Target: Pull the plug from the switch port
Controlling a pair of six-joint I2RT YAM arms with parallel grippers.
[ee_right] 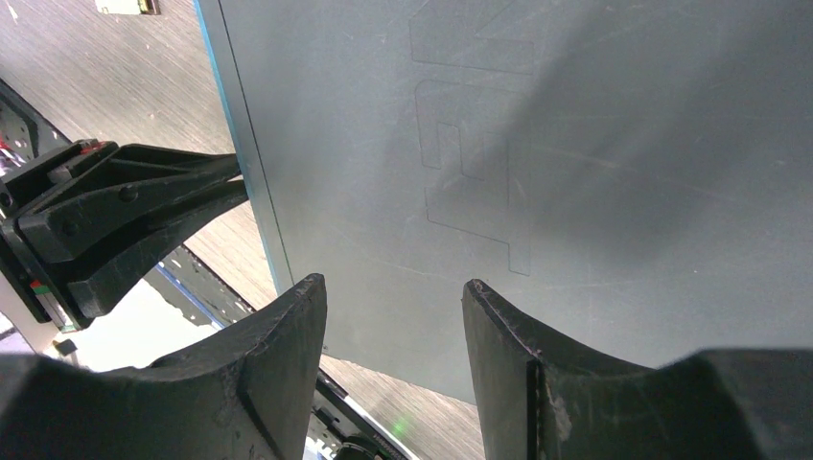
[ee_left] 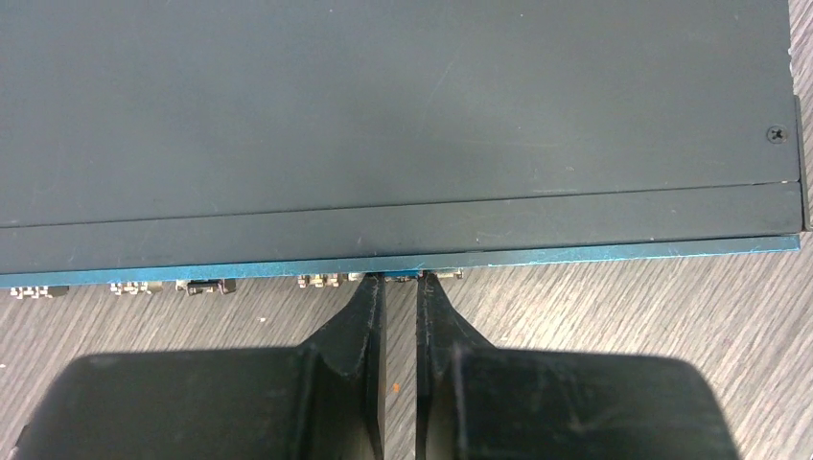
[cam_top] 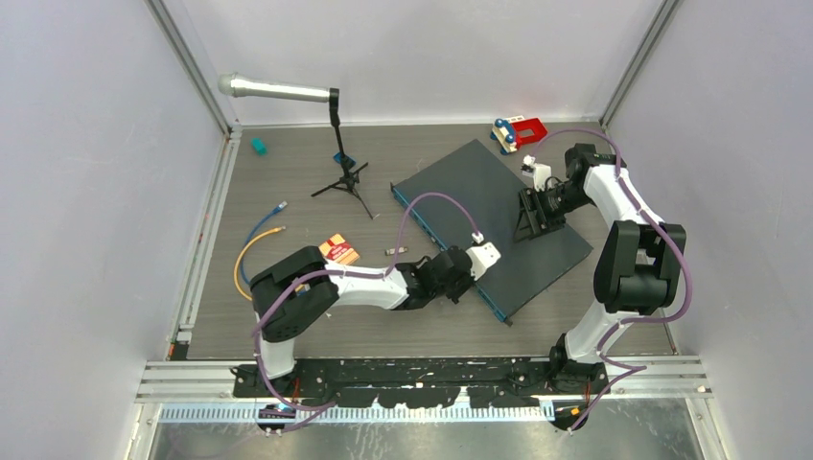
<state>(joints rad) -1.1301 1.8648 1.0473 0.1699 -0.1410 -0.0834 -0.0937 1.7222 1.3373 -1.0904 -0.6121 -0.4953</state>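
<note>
Cables (cam_top: pixel 251 251), one blue and one yellow, lie loose at the left of the table (cam_top: pixel 225 307), their ends too small to make out. Right of them the left gripper (ee_left: pixel 401 284) meets the blue front edge of the switch (ee_left: pixel 383 115), its jaws only a thin slit apart. They pinch a blue sliver of the plug (ee_left: pixel 401 276), and the fingers (ee_left: pixel 364 316) cover the rest of it. Other ports (ee_left: pixel 201 286) further left along that edge show only as small metal mouths, seen from above. The switch lies flat at mid-table, turned at an angle to the arms. Over its top, towards the right, sits the right gripper (ee_right: pixel 393 287), jaws about half apart and holding nothing. Whether it touches the lid cannot be told. The right wrist view cuts off most of the switch.
</note>
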